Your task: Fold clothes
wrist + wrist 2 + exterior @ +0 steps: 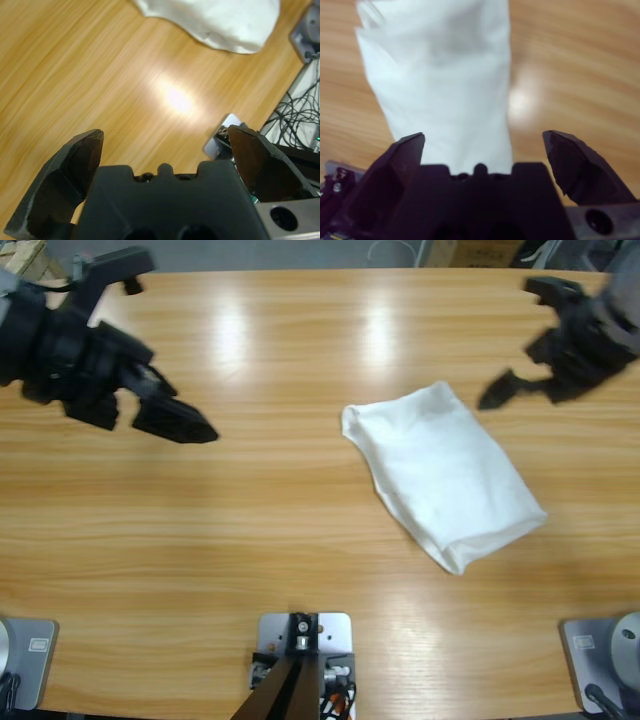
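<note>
Left pincer (185, 420) hangs with jaws apart, well clear of my folded shirt (445, 472); right pincer (520, 350), jaws also apart, hovers near its upper end. Shirt lies on the worktop (250, 530), long axis running diagonally from that end.

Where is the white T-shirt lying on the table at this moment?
In the high view, the folded white cotton T-shirt lies flat on the long wooden table, right of its middle, nearest the right pincer, which is open and apart from it.
</note>
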